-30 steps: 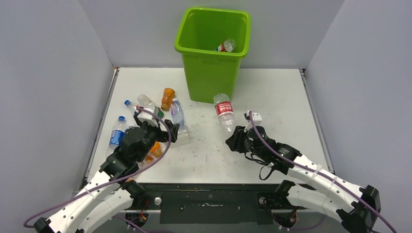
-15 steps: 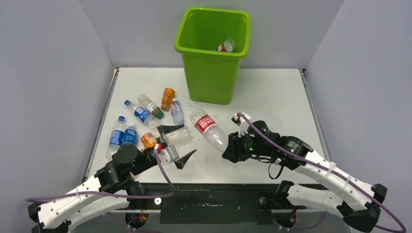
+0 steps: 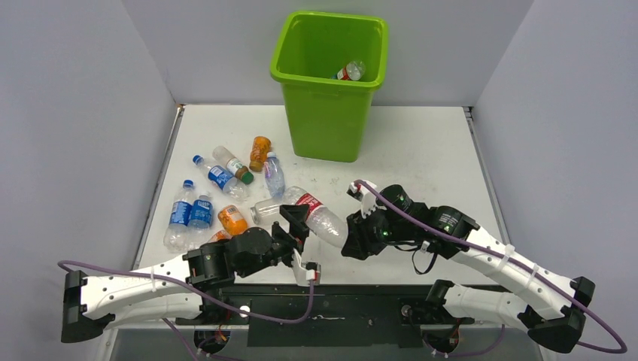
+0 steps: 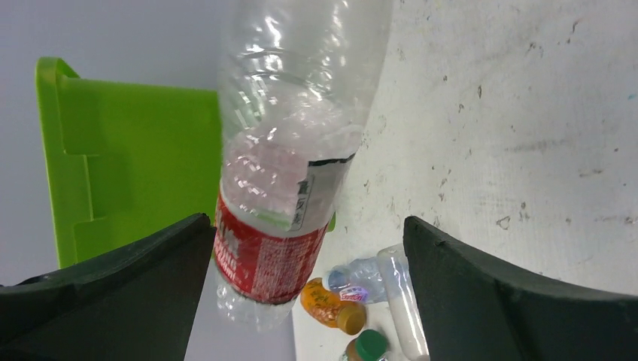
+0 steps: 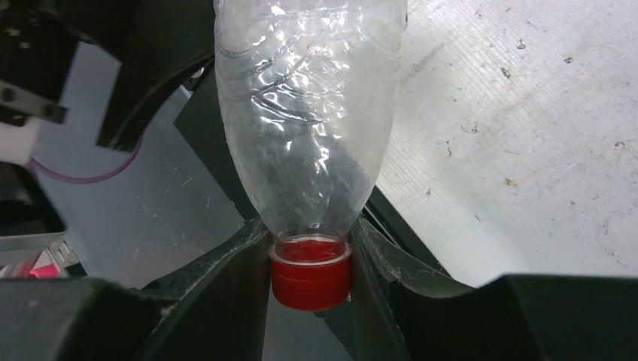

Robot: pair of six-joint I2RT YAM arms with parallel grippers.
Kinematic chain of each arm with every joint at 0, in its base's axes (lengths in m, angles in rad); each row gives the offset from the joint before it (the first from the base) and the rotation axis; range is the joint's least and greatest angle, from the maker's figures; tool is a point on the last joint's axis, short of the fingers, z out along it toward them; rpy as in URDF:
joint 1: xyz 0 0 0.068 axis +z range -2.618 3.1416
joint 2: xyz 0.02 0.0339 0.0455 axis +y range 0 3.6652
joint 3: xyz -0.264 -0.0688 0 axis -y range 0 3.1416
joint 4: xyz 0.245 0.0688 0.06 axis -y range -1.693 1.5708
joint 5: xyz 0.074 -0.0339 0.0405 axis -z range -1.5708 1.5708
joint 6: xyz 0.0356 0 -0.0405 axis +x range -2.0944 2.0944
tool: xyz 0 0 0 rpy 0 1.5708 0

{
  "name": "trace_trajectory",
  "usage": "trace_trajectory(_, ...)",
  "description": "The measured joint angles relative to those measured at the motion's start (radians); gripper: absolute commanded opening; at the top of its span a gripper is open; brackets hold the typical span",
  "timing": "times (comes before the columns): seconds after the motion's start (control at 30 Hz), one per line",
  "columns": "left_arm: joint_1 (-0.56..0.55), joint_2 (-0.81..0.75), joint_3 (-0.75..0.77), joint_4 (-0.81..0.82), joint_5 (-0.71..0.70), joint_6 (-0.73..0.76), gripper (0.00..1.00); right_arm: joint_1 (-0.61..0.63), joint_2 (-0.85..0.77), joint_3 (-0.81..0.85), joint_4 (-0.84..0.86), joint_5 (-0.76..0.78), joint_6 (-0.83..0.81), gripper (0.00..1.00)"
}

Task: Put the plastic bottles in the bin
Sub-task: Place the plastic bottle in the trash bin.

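Top external view: a clear red-labelled bottle (image 3: 317, 215) lies slantwise over the near middle of the table (image 3: 421, 150), its base towards 10 o'clock and its neck towards 4 o'clock. The right gripper (image 3: 353, 235) meets it at the neck end. In the right wrist view the fingers are drawn narrow and clamp the red cap (image 5: 311, 274) from both sides, and the crumpled body rises clear above them.

The left gripper (image 3: 301, 242) stands at 7 o'clock of the bottle with its jaws spread wide. In the left wrist view the labelled body sits between the two dark fingers (image 4: 113, 286) with a gap on either side, touching neither.

The bin (image 3: 323, 120) stands upright at 12 o'clock of the held bottle, against the far edge of the table, well apart from both grippers. One small bottle in the bin (image 3: 350, 71) shows against its far right wall.

The loose bottles (image 3: 218, 177) lie scattered from 9 to 11 o'clock of the held one: several blue-labelled, three orange, one green-capped, the rest clear. The nearest clear one is just beside the held bottle's base.
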Motion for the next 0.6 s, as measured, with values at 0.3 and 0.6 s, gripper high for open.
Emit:
trace_trajectory(0.3, 0.004, 0.12, 0.054, 0.002, -0.039, 0.125, 0.59, 0.048, 0.002, 0.035, -0.008, -0.033, -0.001, 0.05)
trace_trajectory(0.6, 0.008, 0.143, 0.053, 0.058, -0.07, 0.167, 0.32, 0.07, -0.011, 0.04, -0.003, -0.034, 0.02, 0.76)
